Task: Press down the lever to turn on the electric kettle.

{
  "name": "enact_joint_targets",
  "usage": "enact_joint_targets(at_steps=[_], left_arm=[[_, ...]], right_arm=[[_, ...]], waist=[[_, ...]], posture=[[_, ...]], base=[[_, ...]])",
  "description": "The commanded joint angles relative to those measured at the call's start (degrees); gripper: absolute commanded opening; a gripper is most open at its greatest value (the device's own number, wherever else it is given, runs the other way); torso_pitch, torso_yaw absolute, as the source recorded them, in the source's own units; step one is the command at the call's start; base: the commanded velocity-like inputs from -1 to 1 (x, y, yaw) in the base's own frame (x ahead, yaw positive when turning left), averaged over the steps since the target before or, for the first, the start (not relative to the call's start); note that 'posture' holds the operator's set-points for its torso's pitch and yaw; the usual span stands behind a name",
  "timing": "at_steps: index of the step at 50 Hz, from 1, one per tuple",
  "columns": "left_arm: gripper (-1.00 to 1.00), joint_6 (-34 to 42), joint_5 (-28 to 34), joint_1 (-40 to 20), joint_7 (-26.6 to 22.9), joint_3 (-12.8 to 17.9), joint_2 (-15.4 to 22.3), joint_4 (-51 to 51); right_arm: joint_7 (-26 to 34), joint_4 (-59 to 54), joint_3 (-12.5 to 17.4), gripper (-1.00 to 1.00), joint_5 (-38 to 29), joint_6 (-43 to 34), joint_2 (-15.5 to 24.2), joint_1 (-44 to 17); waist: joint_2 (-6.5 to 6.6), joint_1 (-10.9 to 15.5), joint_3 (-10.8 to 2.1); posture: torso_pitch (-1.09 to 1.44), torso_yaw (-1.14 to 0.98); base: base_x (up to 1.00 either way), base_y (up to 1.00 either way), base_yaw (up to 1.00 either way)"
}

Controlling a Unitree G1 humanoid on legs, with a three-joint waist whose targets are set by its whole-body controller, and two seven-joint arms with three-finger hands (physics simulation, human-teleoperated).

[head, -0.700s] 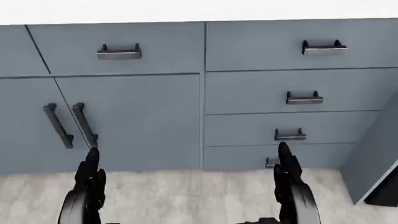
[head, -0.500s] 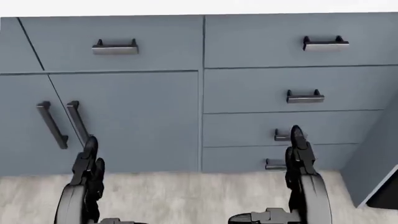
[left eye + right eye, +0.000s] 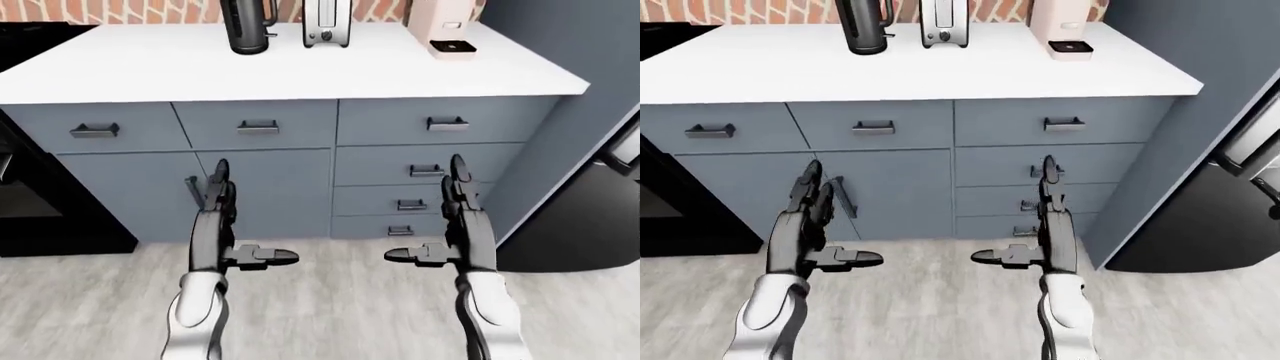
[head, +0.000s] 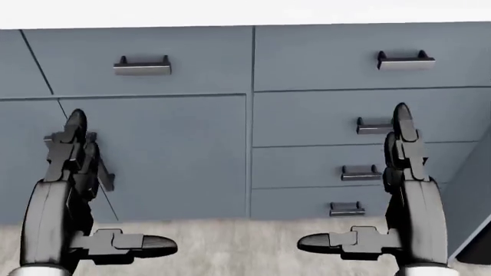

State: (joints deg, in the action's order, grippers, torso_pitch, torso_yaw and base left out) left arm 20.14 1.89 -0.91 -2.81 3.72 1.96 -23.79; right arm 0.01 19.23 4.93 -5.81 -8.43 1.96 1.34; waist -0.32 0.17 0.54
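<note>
Your left hand [image 3: 222,225] has its fingers [image 3: 218,184] straight up and its thumb pointing inward, spread wide and holding nothing. Your right hand [image 3: 452,221] mirrors it, fingers [image 3: 459,176] up, thumb inward, also released and empty. Both forearms rise from the bottom of the eye views, level with the grey drawers [image 3: 430,169]. The kettle [image 3: 248,25] stands on the white counter [image 3: 300,67] at the top of the left-eye view, well apart from both hands, just left of the toaster [image 3: 326,22]. Its top is cut off by the frame, and you cannot make out its lever.
</note>
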Motion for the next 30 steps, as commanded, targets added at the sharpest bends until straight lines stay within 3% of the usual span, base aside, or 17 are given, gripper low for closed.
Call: enact_joint_targets(at_steps=[1,19,20,22,23,26,28,29,30], left_arm=[[1.0,0.8,-0.05,-1.38,0.06,0.16,0.19,-4.32],[1.0,8.2,0.94,-4.23,-0.05,1.49,1.17,-12.46],[1.0,8.0,1.04,-4.35,-0.17,1.62,1.3,-12.3],[1.0,7.26,1.19,-4.11,-0.23,1.64,1.27,-11.77],[1.0,6.73,1.37,-3.96,-0.25,1.64,1.26,-11.19],[1.0,7.08,1.54,-4.05,-0.36,1.79,1.3,-11.57],[1.0,6.88,1.67,-3.98,-0.41,1.8,1.26,-11.49],[1.0,7.08,1.72,-3.94,-0.4,1.73,1.21,-11.72],[1.0,6.73,1.78,-3.83,-0.5,1.57,1.17,-11.27]], right_arm=[[-0.26,3.7,0.51,1.0,-0.57,0.33,0.44,-1.59],[0.43,14.57,2.81,1.0,-3.54,-8.8,1.63,-4.08],[0.3,14.48,2.64,1.0,-4.12,-8.71,1.62,-4.1],[0.34,14.65,2.7,1.0,-4.32,-8.67,1.54,-3.99],[0.32,14.79,2.95,1.0,-4.38,-8.8,1.53,-3.95],[0.32,15.29,3.07,1.0,-4.55,-9.18,1.47,-3.99],[0.22,14.9,3.07,1.0,-4.91,-8.99,1.52,-3.88],[0.26,15.08,3.16,1.0,-4.91,-9.12,1.51,-3.85],[0.25,15.01,3.3,1.0,-4.85,-9.02,1.5,-3.85]], waist=[[0.0,0.01,-0.94],[-0.2,0.19,-0.4],[0.18,0.02,-1.26],[-0.43,-0.18,0.08],[-0.44,-0.31,0.05],[0.76,-0.33,-0.02],[2.96,-0.49,0.36],[4.73,-0.5,0.03],[4.12,-0.42,0.14]], posture=[[0.0,0.0],[0.0,0.0],[0.0,0.0],[0.0,0.0],[0.0,0.0],[0.0,0.0],[0.0,0.0],[0.0,0.0],[0.0,0.0]], base=[[0.0,0.0,0.0],[0.0,0.0,0.0],[0.0,0.24,0.0],[0.0,0.24,0.0],[0.0,0.24,0.0],[0.0,0.24,0.0],[0.0,0.25,0.0],[0.0,0.24,0.0],[0.0,0.25,0.0]])
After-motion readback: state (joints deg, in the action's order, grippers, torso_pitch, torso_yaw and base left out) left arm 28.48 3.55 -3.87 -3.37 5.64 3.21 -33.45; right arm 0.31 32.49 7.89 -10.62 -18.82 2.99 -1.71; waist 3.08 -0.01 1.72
